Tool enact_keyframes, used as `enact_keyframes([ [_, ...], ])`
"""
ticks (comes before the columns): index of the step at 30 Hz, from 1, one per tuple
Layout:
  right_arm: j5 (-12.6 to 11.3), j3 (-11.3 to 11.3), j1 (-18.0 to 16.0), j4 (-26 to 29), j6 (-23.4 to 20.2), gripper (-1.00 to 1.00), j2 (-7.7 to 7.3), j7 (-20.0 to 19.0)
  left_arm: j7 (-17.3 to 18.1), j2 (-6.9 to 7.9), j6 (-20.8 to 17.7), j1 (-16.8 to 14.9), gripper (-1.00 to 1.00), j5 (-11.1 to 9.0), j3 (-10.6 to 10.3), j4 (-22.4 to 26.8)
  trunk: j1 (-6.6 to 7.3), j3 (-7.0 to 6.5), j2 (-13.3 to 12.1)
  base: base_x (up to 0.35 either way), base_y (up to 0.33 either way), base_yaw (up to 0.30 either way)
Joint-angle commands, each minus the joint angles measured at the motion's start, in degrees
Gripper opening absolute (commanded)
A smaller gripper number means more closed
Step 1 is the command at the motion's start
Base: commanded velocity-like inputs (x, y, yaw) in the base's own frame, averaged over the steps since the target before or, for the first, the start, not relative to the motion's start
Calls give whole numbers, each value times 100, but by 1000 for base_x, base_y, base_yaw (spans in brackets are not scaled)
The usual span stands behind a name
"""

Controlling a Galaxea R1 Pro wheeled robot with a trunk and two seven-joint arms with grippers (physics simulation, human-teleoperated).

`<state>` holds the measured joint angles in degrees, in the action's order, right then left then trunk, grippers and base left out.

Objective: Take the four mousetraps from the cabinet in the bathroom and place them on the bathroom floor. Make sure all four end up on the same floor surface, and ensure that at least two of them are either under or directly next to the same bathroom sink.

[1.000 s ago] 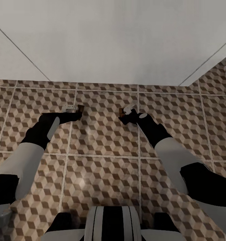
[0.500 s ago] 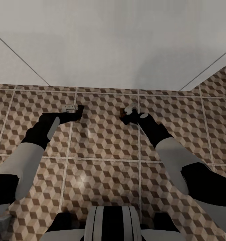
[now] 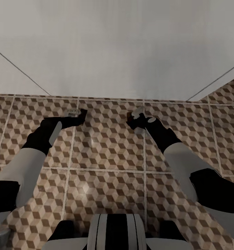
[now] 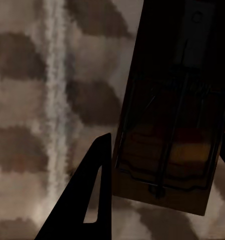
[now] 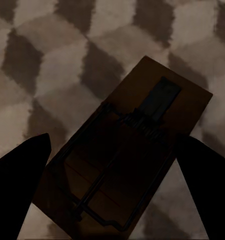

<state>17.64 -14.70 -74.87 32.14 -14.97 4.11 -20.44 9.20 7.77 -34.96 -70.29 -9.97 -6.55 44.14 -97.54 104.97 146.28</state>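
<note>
Both arms are out over the bathroom floor [image 3: 106, 146], each carrying a mousetrap. The left gripper [image 3: 80, 116] sits at about ten o'clock from the head view's centre, the right gripper [image 3: 133, 121] at about two o'clock, well apart, with the white wall [image 3: 117, 48] beyond them at twelve.

At the left wrist, the left mousetrap [image 4: 175, 135] lies flat between the two dark fingers [image 4: 90, 200], wire bar facing the camera, its edges touching them: clamped.

At the right wrist, same story: the right mousetrap [image 5: 127, 165] sits aslant between the fingers [image 5: 17, 185], spring and wire loop showing, the fingers closed on its long edges. Cube-pattern tiles lie below both traps. Whether either board touches the floor, I cannot tell.
</note>
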Motion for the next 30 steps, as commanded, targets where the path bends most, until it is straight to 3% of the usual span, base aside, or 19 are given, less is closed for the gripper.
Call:
enact_keyframes([
  [1,57,1,-1,11,-23,-100,-15,-29,-32,6,-28,-2,-100,-45,-22,7,-1,3,1,174,0,0],
  [22,55,-6,-2,-5,-23,-100,-37,4,-32,2,-27,-2,-100,-47,-22,-10,-1,3,1,24,0,0],
  [30,48,4,-9,-10,-31,-100,31,655,-32,-13,-20,-2,-100,-47,-22,4,-1,3,1,0,0,0],
])
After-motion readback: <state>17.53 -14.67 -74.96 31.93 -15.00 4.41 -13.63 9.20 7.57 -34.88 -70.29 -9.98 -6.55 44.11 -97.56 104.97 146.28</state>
